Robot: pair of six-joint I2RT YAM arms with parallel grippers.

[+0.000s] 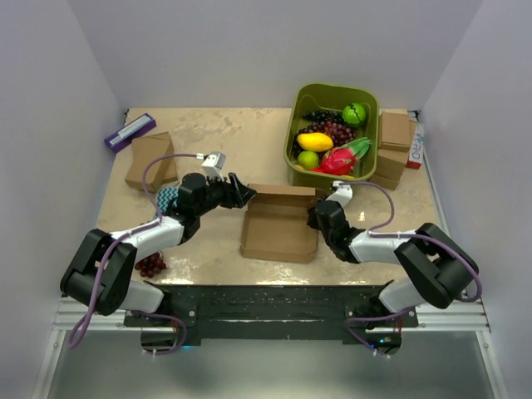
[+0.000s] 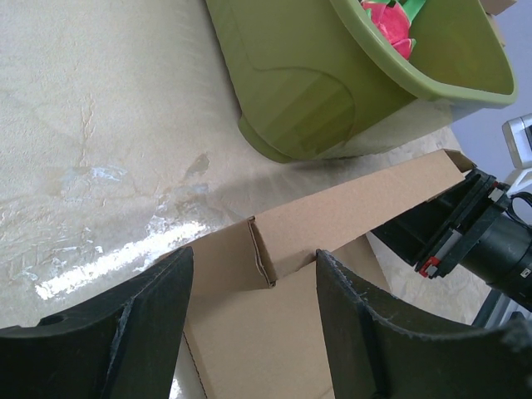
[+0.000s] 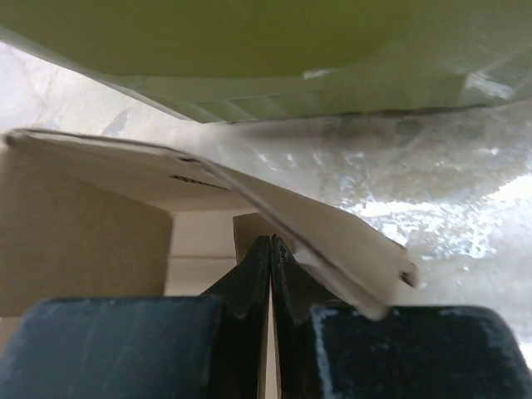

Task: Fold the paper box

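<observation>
Top external view: the paper box [image 1: 278, 233] lies mid-surface [image 1: 208, 141], just in front of the green bin [image 1: 293, 141], with its low walls standing and its far flap raised. Left fingers [image 2: 125, 324] stand wide, straddling that flap's left corner without gripping. Right fingers [image 3: 249, 283] are pressed together at the right corner; I cannot tell whether they pinch cardboard. The lid's folds look not yet done.

Green bin [image 2: 299, 91] close behind paper box [image 1: 278, 229]

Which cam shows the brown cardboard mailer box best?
Top external: nearly the whole brown cardboard mailer box, far flap raised. Left wrist shows only one corner and that flap; right wrist a flap and some inner panels.
</observation>
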